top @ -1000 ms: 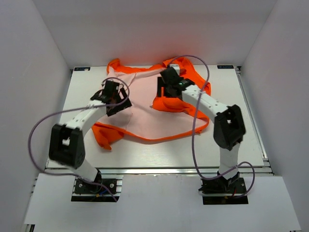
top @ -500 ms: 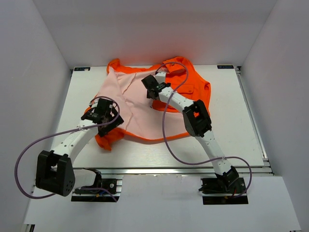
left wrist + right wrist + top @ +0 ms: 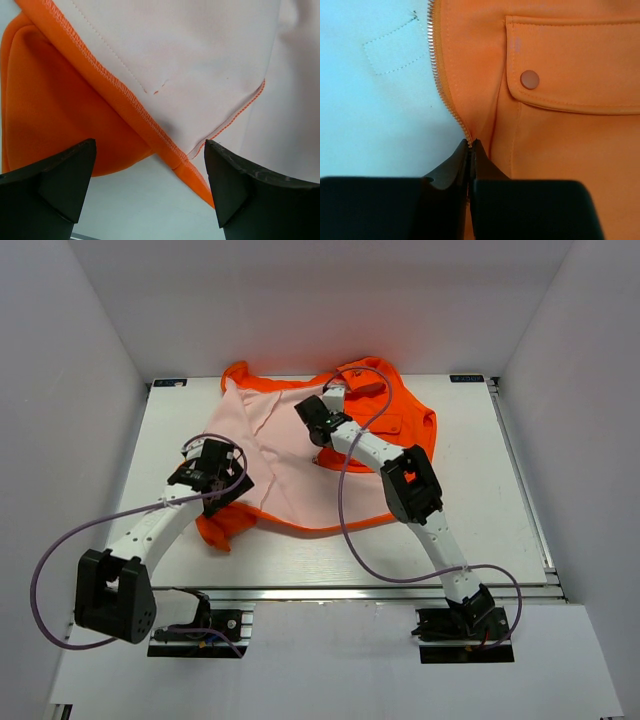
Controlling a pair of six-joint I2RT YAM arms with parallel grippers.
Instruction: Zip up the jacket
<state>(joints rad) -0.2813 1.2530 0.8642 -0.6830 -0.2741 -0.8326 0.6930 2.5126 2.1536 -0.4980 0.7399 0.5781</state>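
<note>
- The jacket (image 3: 290,468) lies open and flat on the far half of the worktop (image 3: 480,500), pale lining up across the middle and left, with an orange front panel folded over on the right.
- An orange fold of it pokes out at the near left edge, by the left arm.
- The left hand (image 3: 150,150) hovers over that near left corner with its fingers wide apart and nothing between them. Below it run the orange hem (image 3: 125,107) and a stitched seam in the lining.
- The right hand (image 3: 470,147) is at the inner edge of the right front panel, near the jacket's middle, with its fingers pressed together.
- The zip teeth (image 3: 437,75) run down the panel edge straight into that pinch, so the hand is clamped on the jacket's zip edge (the slider itself is not visible).
- Just right of the pinch is a pocket flap (image 3: 575,65) with a round snap (image 3: 529,79).
- Left of the teeth, a small stitched patch (image 3: 395,47) shows on the lining.
</note>
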